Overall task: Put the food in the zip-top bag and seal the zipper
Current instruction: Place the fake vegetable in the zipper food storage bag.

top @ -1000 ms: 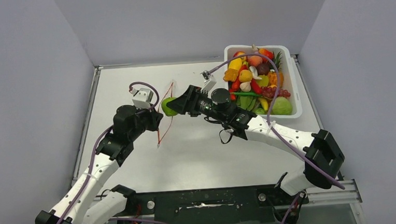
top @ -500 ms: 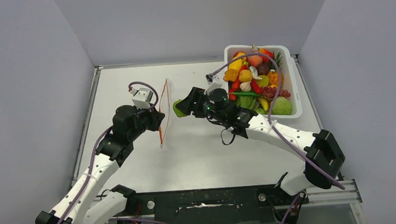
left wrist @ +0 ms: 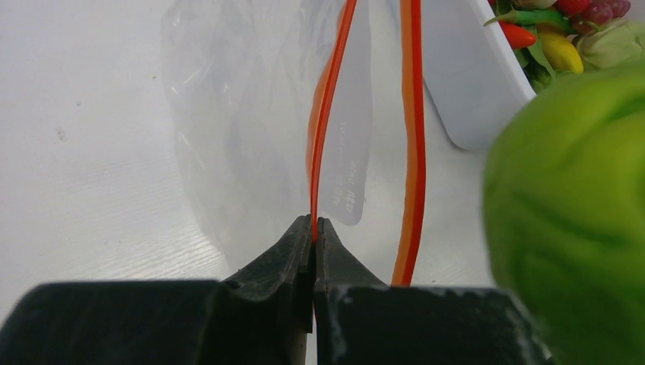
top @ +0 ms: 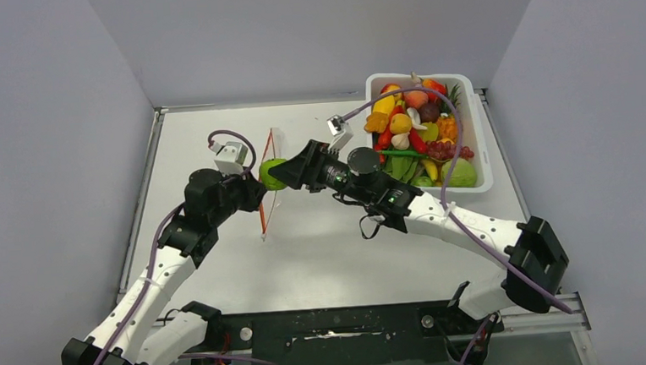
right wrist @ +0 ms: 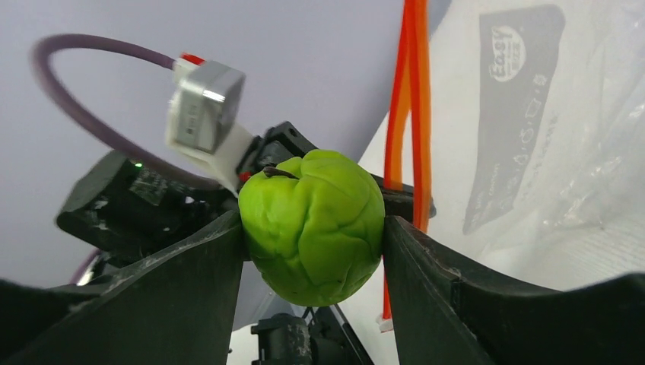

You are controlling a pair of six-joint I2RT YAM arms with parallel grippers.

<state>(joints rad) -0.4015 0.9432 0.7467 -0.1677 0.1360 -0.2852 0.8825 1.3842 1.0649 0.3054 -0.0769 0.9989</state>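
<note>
Now the left fingers (left wrist: 300, 247) are closed on one lip of the orange zipper strip (left wrist: 323, 129). The clear bag (left wrist: 228, 137) spreads out beyond their tips, over the white bench (top: 333, 258). The other lip stands apart, just to the right of these fingers, so the mouth is open. The right fingers (right wrist: 430, 266) grip a green toy vegetable (right wrist: 312, 224) between them, just beside that mouth. Behind the right fingers is a white tub (top: 482, 130) with more food.

Food (top: 272, 174) hangs just right of zip-top bag (left wrist: 228, 114).
</note>
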